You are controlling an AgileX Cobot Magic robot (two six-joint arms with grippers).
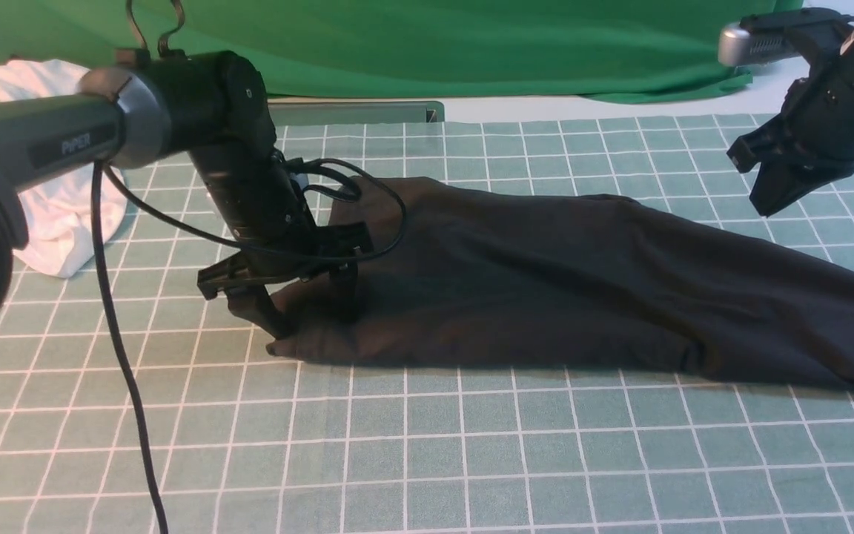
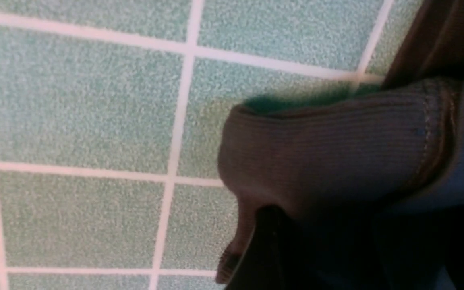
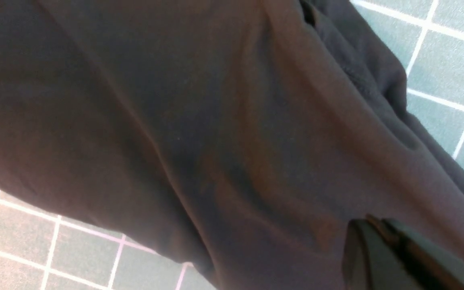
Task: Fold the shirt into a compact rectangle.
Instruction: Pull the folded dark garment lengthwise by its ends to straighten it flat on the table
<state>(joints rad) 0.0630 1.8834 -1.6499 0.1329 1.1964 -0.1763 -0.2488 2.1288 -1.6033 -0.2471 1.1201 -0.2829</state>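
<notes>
Two arms, one garment in play: a single black shirt (image 1: 545, 282) lies stretched across the green gridded mat (image 1: 427, 460), running in a long, loosely folded band from just left of centre to the right edge of the front view, its plain side up and no print showing.

The left gripper (image 1: 312, 308) is down at the shirt's left end with its two fingers spread wide. One tip stands at the very edge of the cloth and the other rests further in on the fabric, and no cloth is seen pinched between them. The left wrist camera, close to the mat, shows a ribbed, stitched band of the shirt (image 2: 328, 157) bunched into a fold over the white grid lines.

The right gripper (image 1: 764, 202) hangs in the air above the shirt's far right part, clear of the cloth, with its jaws pressed together on nothing. Its closed tips (image 3: 361, 241) show in the right wrist view over an expanse of softly creased black fabric (image 3: 175, 121).

Elsewhere on the mat there is one crumpled white garment (image 1: 64, 222), at the far left behind the left arm and well apart from the shirt. One green backdrop (image 1: 471, 44) hangs across the rear, and one black cable (image 1: 112, 319) trails down from the left arm.
</notes>
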